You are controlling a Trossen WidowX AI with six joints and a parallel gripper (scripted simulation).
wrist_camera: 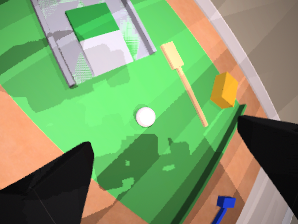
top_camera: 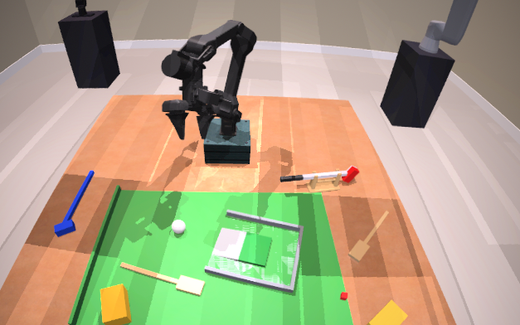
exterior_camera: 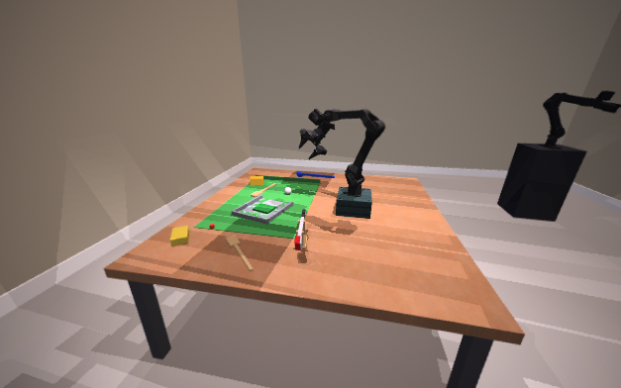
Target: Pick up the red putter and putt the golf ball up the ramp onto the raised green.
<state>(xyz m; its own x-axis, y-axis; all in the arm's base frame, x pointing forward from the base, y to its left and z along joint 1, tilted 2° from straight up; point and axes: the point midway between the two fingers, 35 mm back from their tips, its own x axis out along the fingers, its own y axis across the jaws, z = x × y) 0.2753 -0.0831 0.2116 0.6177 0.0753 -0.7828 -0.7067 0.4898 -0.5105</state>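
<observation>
The red putter (top_camera: 324, 176) (exterior_camera: 301, 228), with a black grip, white shaft and red head, rests on a small wooden stand (top_camera: 323, 186) to the right of the arm's base. The white golf ball (top_camera: 178, 226) (exterior_camera: 287, 190) (wrist_camera: 145, 117) lies on the green mat (top_camera: 149, 211) (wrist_camera: 112, 107). The white ramp (top_camera: 229, 244) (wrist_camera: 106, 52) leads to the raised green (top_camera: 255, 249) (exterior_camera: 265, 209) (wrist_camera: 93, 21), with grey rails around three sides. My gripper (top_camera: 192, 138) (exterior_camera: 304, 152) (wrist_camera: 165, 136) is open and empty, high above the table, away from the putter.
A blue mallet (top_camera: 80, 196) (exterior_camera: 316, 175) (wrist_camera: 226, 202) lies at the left. A wooden paddle (top_camera: 190, 284) (wrist_camera: 172, 56) lies on the mat, another (top_camera: 359, 250) (exterior_camera: 240, 253) at the right. Yellow blocks (top_camera: 114, 304) (top_camera: 389, 316) and a small red cube (top_camera: 344, 295) lie toward the near edge.
</observation>
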